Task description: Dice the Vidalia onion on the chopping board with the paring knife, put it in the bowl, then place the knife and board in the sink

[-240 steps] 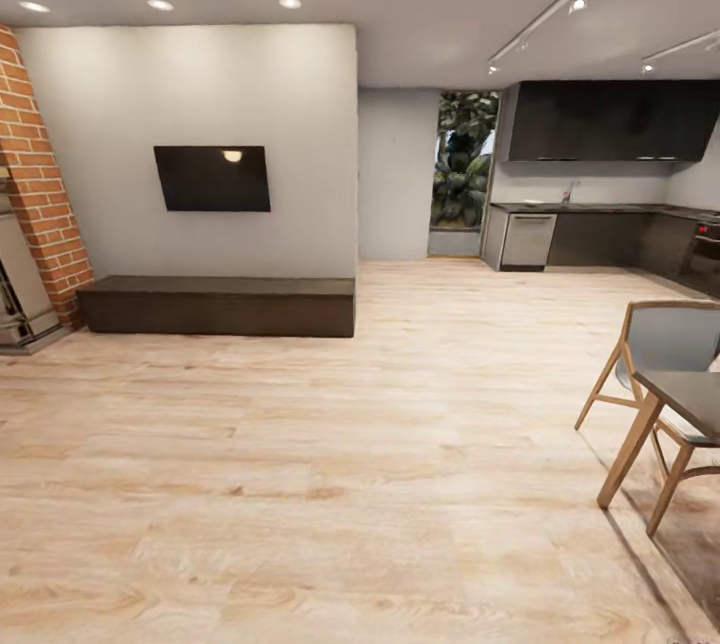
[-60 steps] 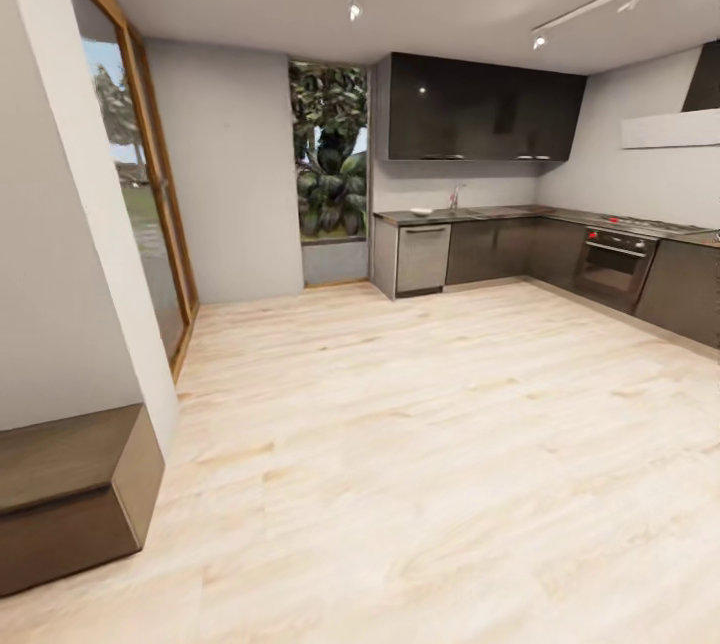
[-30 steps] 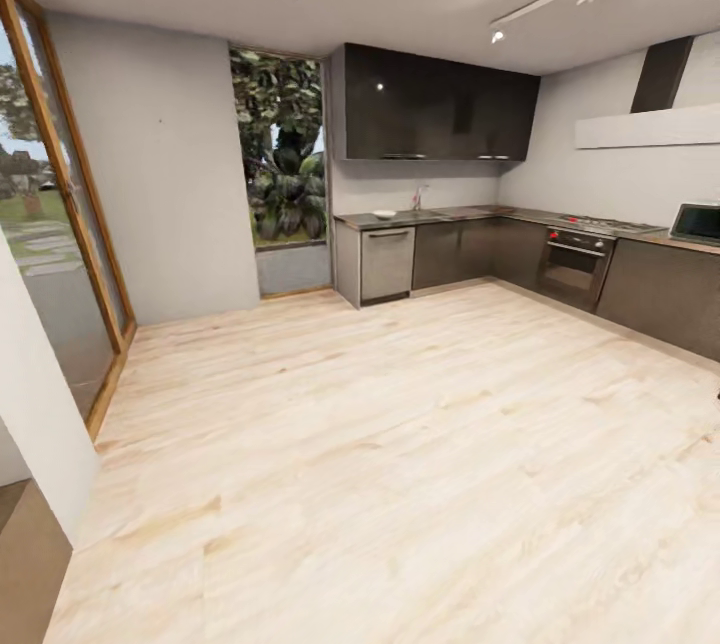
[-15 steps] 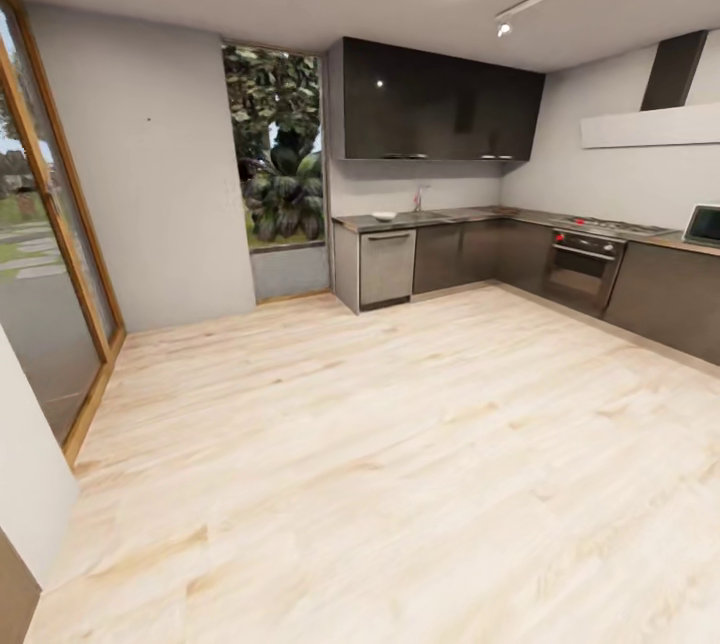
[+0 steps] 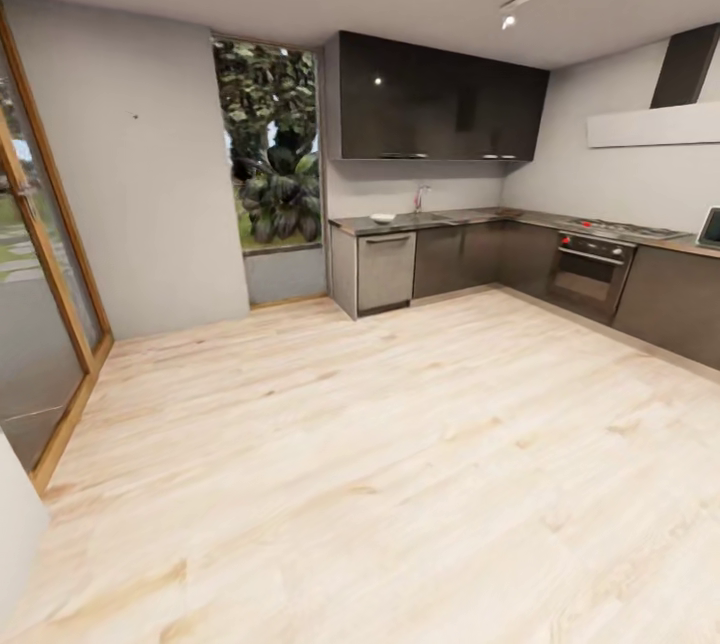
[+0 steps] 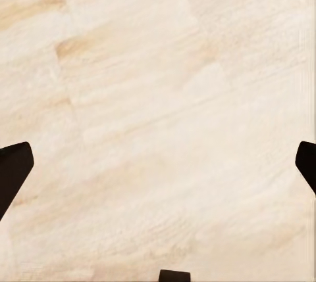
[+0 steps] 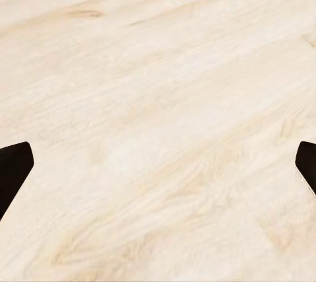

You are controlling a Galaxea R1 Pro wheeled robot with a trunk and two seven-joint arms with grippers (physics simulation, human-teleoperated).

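Observation:
Across the room, the grey countertop [image 5: 470, 218] runs along the far wall over dark cabinets. The white bowl [image 5: 382, 218] rests near its left end. The sink's chrome faucet [image 5: 419, 197] rises behind it; the basin is too far to make out. The Vidalia onion, the chopping board and the paring knife are too small or hidden at this distance. My left gripper [image 6: 158, 164] is open over bare wooden floor, and my right gripper [image 7: 158, 164] is open over the floor too.
Light wooden floor [image 5: 380, 444] stretches between me and the kitchen. A steel dishwasher [image 5: 386, 270] ends the counter on the left; an oven [image 5: 590, 274] with a hob sits at the right. Dark wall cabinets [image 5: 440, 99] hang above. A glass door [image 5: 40, 304] is at the left.
The camera has moved on and turned: the view went from the living room to the kitchen, and over the last second the counter has drawn slightly closer and the wall corner at the left has slid partly out of frame.

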